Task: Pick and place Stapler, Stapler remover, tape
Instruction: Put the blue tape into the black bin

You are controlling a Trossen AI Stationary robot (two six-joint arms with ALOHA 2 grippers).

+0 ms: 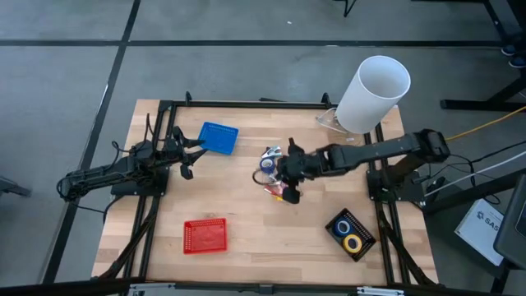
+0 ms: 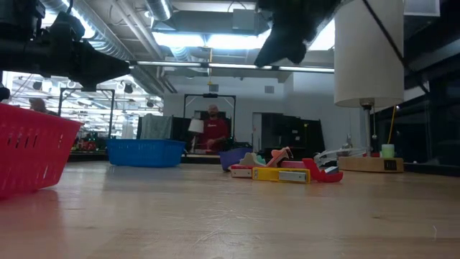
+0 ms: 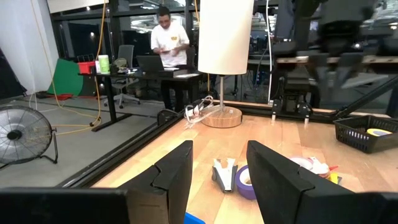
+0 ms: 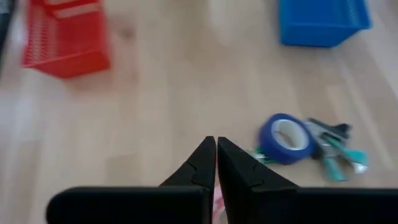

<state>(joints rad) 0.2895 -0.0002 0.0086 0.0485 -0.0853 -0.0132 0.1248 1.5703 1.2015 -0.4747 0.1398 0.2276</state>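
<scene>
A small pile lies at mid-table (image 1: 275,174): a blue tape roll (image 4: 285,138), a silvery stapler remover (image 3: 222,175) beside it, and yellow and red staplers (image 2: 282,173). My right gripper (image 4: 216,143) hangs shut above the near side of this pile, slanting down, and holds nothing that I can see. My left gripper (image 3: 219,163) waits open and level at the table's left side, near the blue basket (image 1: 219,137). Two more tape rolls, blue and yellow, lie in a black basket (image 1: 352,235).
A red basket (image 1: 205,236) stands near the front left. A tall white cylinder on a wooden base (image 1: 372,92) rises at the back right corner. Bare wood lies between the pile and the baskets. A person stands in the room beyond the table.
</scene>
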